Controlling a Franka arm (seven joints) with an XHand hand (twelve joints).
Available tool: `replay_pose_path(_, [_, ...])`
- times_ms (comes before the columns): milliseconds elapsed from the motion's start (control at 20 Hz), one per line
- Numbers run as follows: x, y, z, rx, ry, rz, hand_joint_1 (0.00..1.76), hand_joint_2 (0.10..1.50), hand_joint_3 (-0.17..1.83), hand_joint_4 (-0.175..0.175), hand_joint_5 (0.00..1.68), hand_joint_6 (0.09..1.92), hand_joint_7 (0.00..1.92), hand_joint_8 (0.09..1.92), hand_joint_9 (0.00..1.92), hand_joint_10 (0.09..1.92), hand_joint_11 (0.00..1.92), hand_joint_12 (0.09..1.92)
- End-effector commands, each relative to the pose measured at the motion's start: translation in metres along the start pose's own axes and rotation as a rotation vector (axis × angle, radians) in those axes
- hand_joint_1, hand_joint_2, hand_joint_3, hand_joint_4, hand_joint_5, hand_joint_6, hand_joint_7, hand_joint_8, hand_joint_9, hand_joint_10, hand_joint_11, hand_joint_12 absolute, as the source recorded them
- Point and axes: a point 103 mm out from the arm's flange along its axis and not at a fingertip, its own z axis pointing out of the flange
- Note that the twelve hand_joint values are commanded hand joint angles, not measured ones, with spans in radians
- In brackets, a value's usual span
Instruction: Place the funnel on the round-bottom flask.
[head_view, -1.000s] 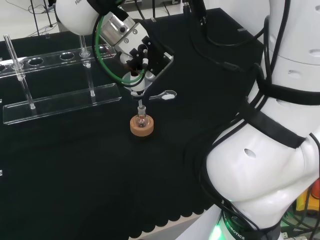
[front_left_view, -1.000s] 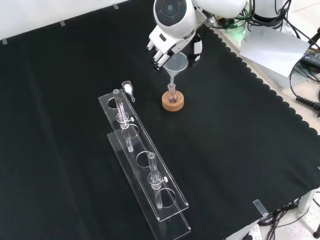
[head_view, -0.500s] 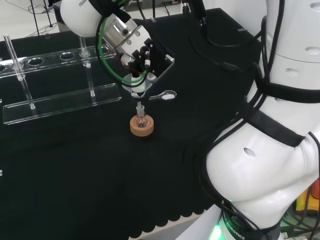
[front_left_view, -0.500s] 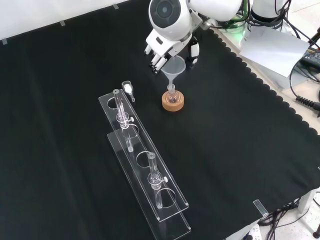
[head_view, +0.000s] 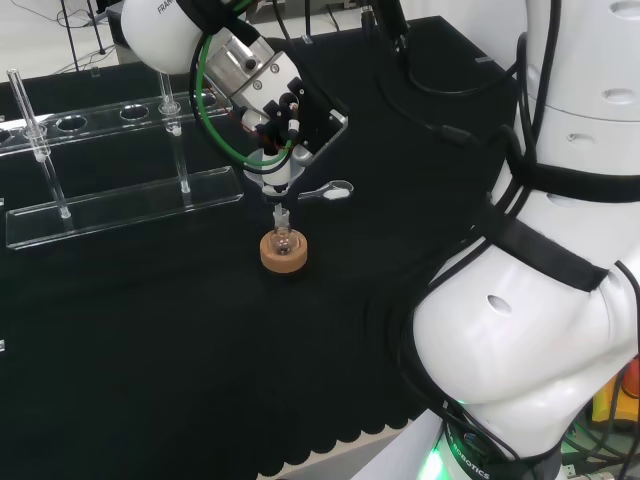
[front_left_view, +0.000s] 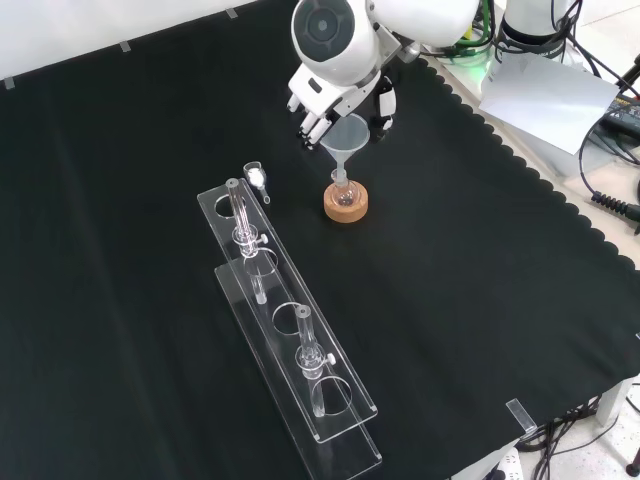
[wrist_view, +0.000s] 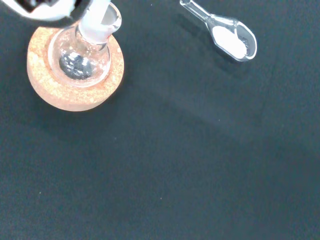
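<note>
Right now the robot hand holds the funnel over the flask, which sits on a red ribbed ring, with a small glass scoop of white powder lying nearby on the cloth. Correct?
Not quite: the ring is cork, not red and ribbed, as the wrist view shows. The rest stands: the robot hand holds the funnel over the flask on its cork ring, and the scoop of white powder lies nearby on the cloth.

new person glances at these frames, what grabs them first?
First the robot hand at the front view's top, poised around a clear funnel whose stem points into the neck of the small round-bottom flask on its cork ring. Next the long clear rack running towards the front view's bottom, with glass tubes upright in it, and a little glass scoop of white powder on the cloth.
</note>
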Motion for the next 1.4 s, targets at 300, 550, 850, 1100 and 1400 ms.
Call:
replay_pose_path(300, [-0.004, 0.0, 0.005, 0.032, 0.013, 0.002, 0.83, 0.73, 0.7, -0.019, 0.62, 0.83, 0.71, 0.67, 1.11, 0.45, 0.63, 1.25])
replay_pose_path(550, [-0.01, -0.002, 0.013, 0.02, 0.046, -0.014, 0.83, 0.74, 0.7, -0.019, 0.62, 0.83, 0.71, 0.67, 1.11, 0.45, 0.62, 1.25])
replay_pose_path(850, [-0.004, -0.005, 0.011, 0.032, 0.048, -0.014, 0.83, 0.74, 0.7, -0.019, 0.62, 0.84, 0.7, 0.67, 1.11, 0.45, 0.62, 1.25])
replay_pose_path(1100, [-0.001, -0.008, 0.012, 0.032, 0.041, -0.01, 0.83, 0.74, 0.7, -0.019, 0.62, 0.84, 0.7, 0.67, 1.11, 0.45, 0.62, 1.25])
replay_pose_path(1400, [0.0, -0.009, 0.012, 0.02, 0.036, -0.008, 0.83, 0.74, 0.7, -0.019, 0.62, 0.84, 0.7, 0.67, 1.1, 0.45, 0.62, 1.25])
